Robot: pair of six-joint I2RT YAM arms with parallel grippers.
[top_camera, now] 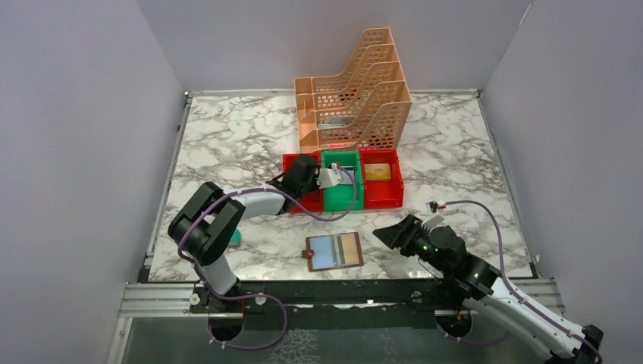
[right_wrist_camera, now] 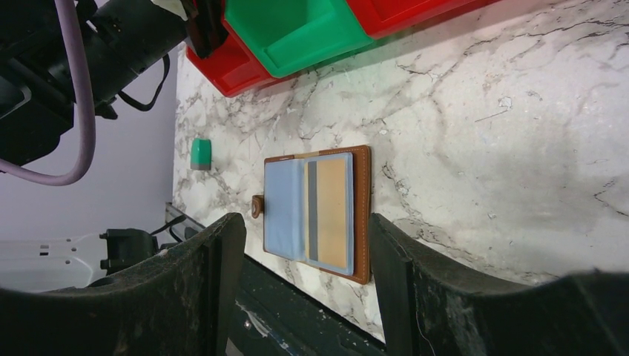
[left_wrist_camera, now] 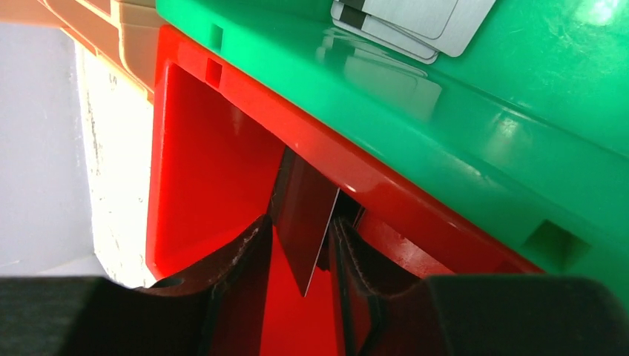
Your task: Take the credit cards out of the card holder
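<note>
The brown card holder (top_camera: 334, 251) lies open on the marble near the front edge. It also shows in the right wrist view (right_wrist_camera: 319, 211), with a tan card (right_wrist_camera: 331, 215) in one grey-blue pocket. My right gripper (top_camera: 390, 235) is open and empty, just right of the holder and apart from it. My left gripper (top_camera: 309, 176) hangs over the left red bin (left_wrist_camera: 208, 163). Its jaws stand apart, and a thin card (left_wrist_camera: 308, 222) stands edge-on, tilted and loose, between them. Silvery cards (left_wrist_camera: 415, 22) lie in the green bin (left_wrist_camera: 445, 111).
Three bins stand in a row: red, green (top_camera: 341, 196) and red (top_camera: 381, 193), the last holding a tan card (top_camera: 377, 172). A peach file rack (top_camera: 352, 102) stands behind them. A small green block (top_camera: 236, 236) lies by the left arm.
</note>
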